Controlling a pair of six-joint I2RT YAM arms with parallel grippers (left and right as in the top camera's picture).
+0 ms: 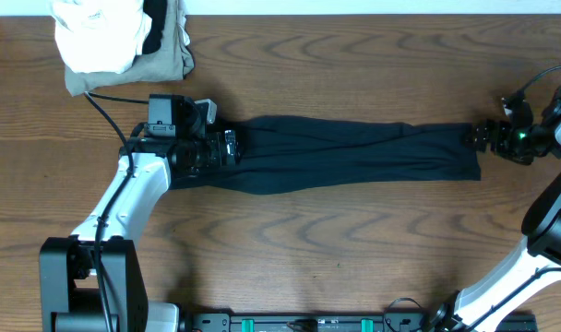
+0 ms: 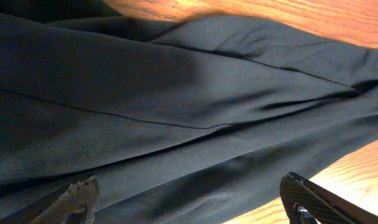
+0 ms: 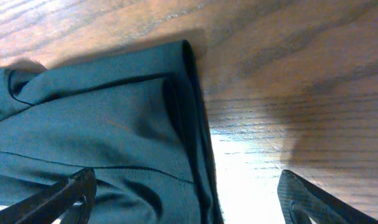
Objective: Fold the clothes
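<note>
The clothes (image 1: 354, 152) are one long black garment laid out flat, left to right, across the wooden table. My left gripper (image 1: 231, 146) is over its left end. In the left wrist view the black fabric (image 2: 176, 99) fills the frame, and the left gripper (image 2: 189, 202) is open above it, one fingertip over cloth and the other over the wood at the garment's edge. My right gripper (image 1: 474, 136) is at the garment's right end. It is also open (image 3: 186, 199) and straddles the doubled hem edge (image 3: 192, 112), with one finger (image 3: 64, 198) over cloth and the other over bare wood.
A white folded cloth (image 1: 101, 32) lies on a grey cloth (image 1: 174, 57) at the back left corner. The left arm's black cable (image 1: 105, 111) loops up near that pile. The arm bases stand along the front edge (image 1: 308, 323).
</note>
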